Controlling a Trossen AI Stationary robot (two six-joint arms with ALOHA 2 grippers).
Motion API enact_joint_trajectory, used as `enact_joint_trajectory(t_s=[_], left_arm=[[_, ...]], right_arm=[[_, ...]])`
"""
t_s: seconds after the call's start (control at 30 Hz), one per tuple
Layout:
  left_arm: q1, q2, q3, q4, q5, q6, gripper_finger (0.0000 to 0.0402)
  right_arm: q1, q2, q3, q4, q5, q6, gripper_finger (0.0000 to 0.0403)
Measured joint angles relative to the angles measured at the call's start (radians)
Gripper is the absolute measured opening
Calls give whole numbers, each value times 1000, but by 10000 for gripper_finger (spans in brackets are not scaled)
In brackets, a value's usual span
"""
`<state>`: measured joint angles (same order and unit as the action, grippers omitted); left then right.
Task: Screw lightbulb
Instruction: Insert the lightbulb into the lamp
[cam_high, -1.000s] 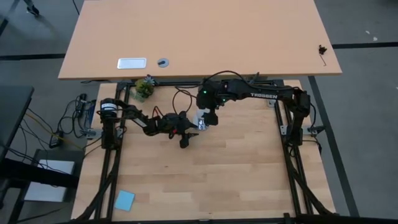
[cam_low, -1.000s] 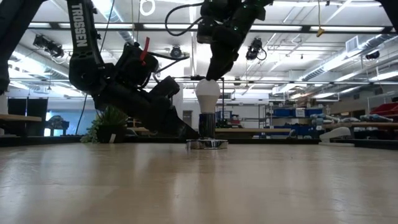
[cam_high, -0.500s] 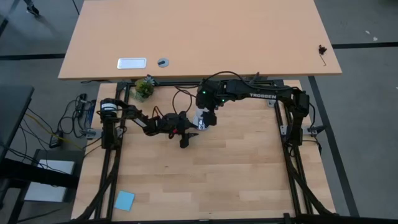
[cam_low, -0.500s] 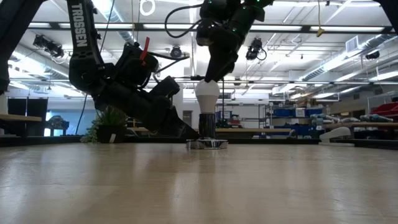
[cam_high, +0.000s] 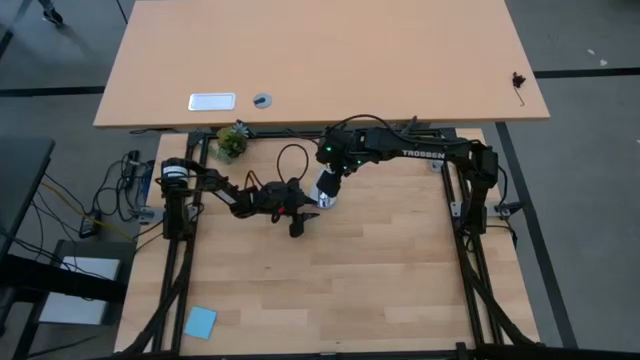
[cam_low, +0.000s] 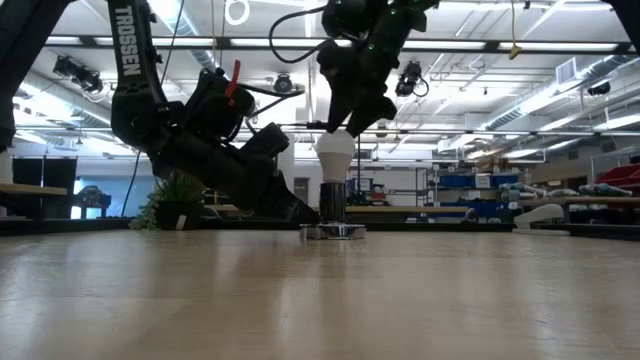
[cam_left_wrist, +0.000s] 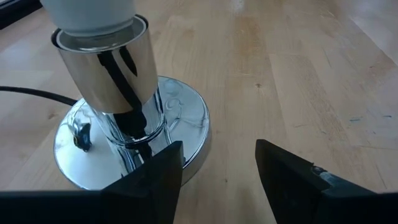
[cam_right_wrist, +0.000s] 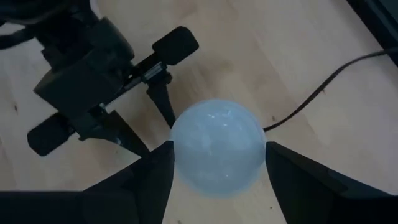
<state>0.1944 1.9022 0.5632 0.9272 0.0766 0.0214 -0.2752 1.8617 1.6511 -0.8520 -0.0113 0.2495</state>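
Observation:
The white lightbulb (cam_low: 335, 155) stands upright with its base in the chrome tube (cam_left_wrist: 112, 74) of a round silver socket disc (cam_left_wrist: 186, 118). The disc lies flat on the wooden table, at mid-table toward the far edge. A black cord (cam_right_wrist: 323, 87) runs off from it. My right gripper (cam_low: 345, 125) comes down from above and is shut on the bulb's globe (cam_right_wrist: 217, 146). My left gripper (cam_left_wrist: 217, 168) is open, low and slanting down at the disc's left side, with one finger (cam_left_wrist: 155, 180) at the disc's rim and the other out over bare wood. My right gripper pinches the top of the bulb's white globe (cam_right_wrist: 180, 149) between its two fingers, one on each side. The fingers (cam_low: 335, 122) point steeply down from above. The bulb stands upright in the socket tube. My left gripper has one finger (cam_low: 306, 214) at the disc's left rim (cam_left_wrist: 196, 149); whether it touches the rim, I cannot tell.
A small potted plant (cam_high: 232, 142) stands at the table's far left corner. A blue note pad (cam_high: 200, 322) lies at the near left. A larger tabletop (cam_high: 320, 60) lies beyond the far edge. The table's near half shows bare wood.
My right gripper has rolled about its own pointing line while staying over the bulb's top. The bulb and the socket disc stand where they were.

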Motion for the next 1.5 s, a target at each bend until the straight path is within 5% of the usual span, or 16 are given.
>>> enact_joint_trajectory(t_s=[0.2,0.43,0.83,1.2,1.5], left_arm=[[0,0,0,-3,-15,0,194],[0,0,0,-5,-37,0,125],[2,0,0,-4,-87,-3,15],[10,-2,1,-21,-98,-25,2],[15,-2,1,-24,-99,-33,1]], right_arm=[[0,-23,-2,12,21,-115,282],[0,-56,-2,59,58,-174,297],[1,-61,-2,56,43,-365,267],[75,-74,-2,-47,45,-375,284],[161,-44,-2,-3,254,-489,288]])
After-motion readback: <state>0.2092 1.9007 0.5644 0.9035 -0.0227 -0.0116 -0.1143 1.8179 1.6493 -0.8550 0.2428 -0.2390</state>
